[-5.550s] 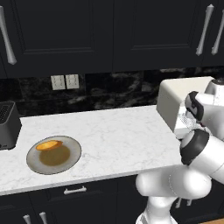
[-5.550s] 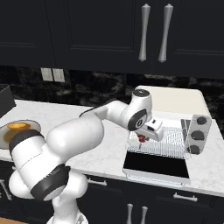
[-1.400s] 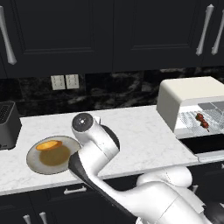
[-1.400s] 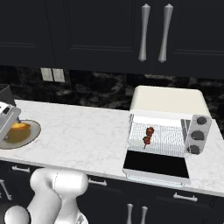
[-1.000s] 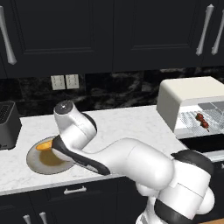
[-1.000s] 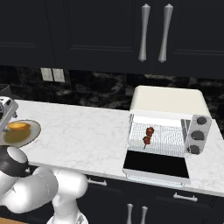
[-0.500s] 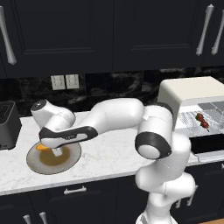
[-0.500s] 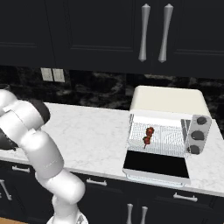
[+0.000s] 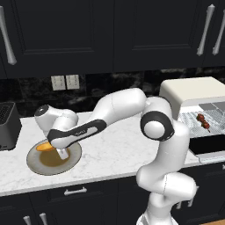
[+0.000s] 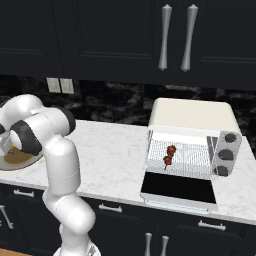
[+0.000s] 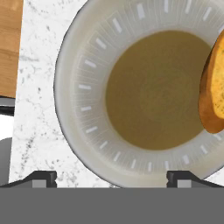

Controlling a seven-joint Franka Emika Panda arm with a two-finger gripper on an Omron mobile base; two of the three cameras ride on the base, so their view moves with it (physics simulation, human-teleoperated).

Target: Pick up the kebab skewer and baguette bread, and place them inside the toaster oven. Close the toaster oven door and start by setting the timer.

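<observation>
Baguette bread (image 11: 213, 94) on plate (image 11: 83, 109), near rim, on table (image 9: 114, 147). Gripper (image 9: 63, 153) hovers over plate, jaws spread, empty. Bread likely light, crusty, firm; pinch across short width mid-length. Kebab skewer (image 10: 169, 154) on rack inside toaster oven (image 10: 192, 120), toaster oven door (image 10: 178, 188) down.

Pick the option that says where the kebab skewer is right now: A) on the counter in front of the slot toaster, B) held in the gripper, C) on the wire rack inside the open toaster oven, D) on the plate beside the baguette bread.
C: the kebab skewer lies on the wire rack of the toaster oven, whose toaster oven door hangs open, while the baguette bread is on the plate at the counter's far end.
</observation>
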